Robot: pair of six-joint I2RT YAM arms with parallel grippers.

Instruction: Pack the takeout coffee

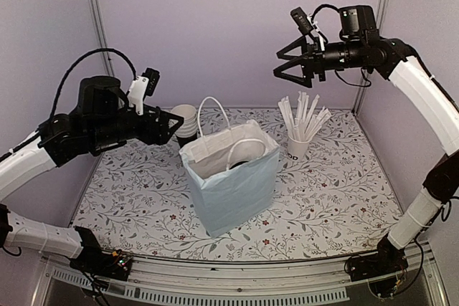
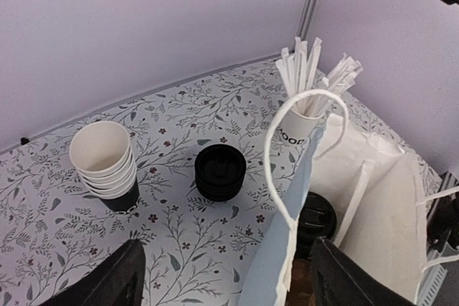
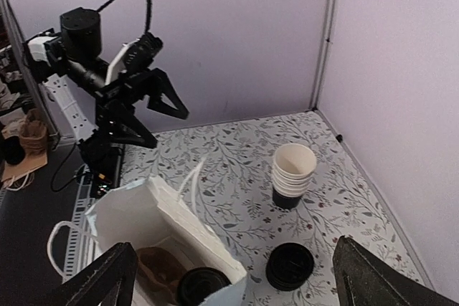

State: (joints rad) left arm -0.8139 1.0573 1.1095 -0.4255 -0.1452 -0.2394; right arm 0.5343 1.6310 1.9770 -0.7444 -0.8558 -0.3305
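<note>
The takeout coffee stands inside the pale blue paper bag (image 1: 233,180) in the middle of the table. Only its round black lid shows, in the left wrist view (image 2: 315,216) and in the right wrist view (image 3: 201,288). My left gripper (image 1: 174,125) is open and empty, held in the air just left of the bag, above the table (image 2: 229,284). My right gripper (image 1: 281,69) is open and empty, high above the back right of the table, looking down over the bag (image 3: 237,284).
A nested stack of whitish-rimmed cups (image 2: 106,163) and a stack of black lids (image 2: 220,171) sit behind the bag on the left. A white cup of paper-wrapped straws (image 1: 297,145) stands behind it on the right. Lilac walls close the back and sides.
</note>
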